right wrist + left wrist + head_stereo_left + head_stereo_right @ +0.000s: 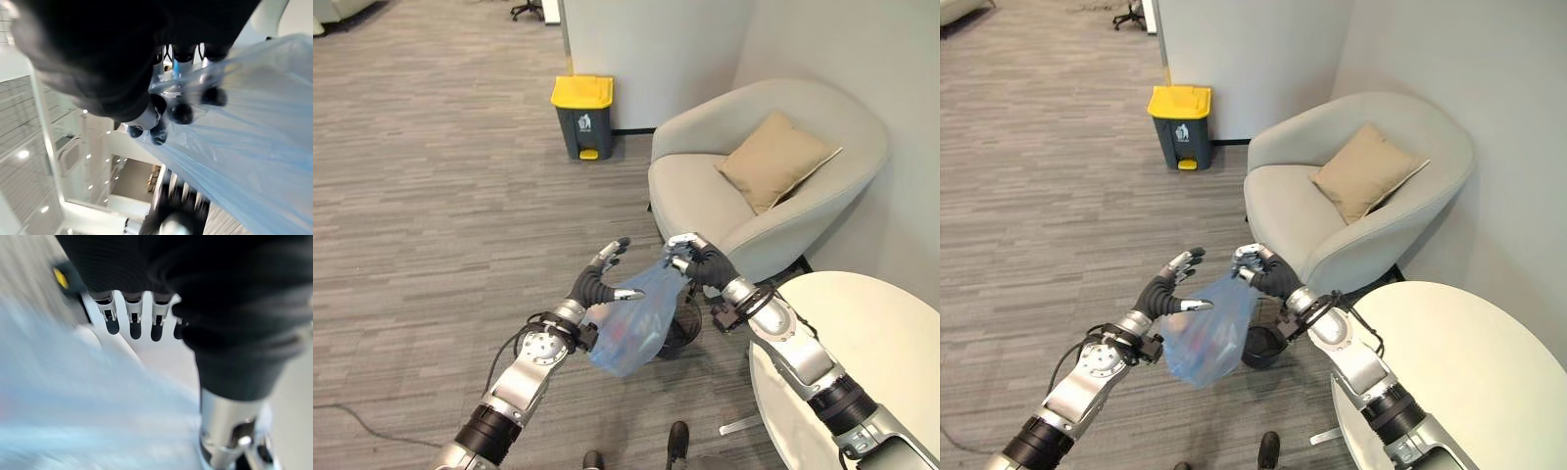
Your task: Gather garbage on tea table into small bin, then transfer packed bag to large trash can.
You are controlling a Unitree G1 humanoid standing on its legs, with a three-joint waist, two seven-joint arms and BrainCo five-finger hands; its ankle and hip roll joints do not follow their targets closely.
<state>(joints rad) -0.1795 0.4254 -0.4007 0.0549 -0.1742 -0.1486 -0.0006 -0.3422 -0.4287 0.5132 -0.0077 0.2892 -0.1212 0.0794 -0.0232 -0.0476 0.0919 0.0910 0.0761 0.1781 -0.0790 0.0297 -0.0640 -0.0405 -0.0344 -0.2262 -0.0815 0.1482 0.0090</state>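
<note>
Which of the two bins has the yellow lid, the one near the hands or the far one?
The far one: the grey pedal bin with a yellow lid by the wall. The small black bin stands beside the white round table, under the blue plastic bag, lidless.

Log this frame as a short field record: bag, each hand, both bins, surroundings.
bag: blue plastic bag lifted in the air above the small black bin, held by the right hand
right hand: right hand curled round the bag's top edge
left hand: left hand at the bag's other side, fingers relaxed
large bin: grey bin with yellow lid by the wall, lid closed
nearby: armchair with cushion; round white table
</note>
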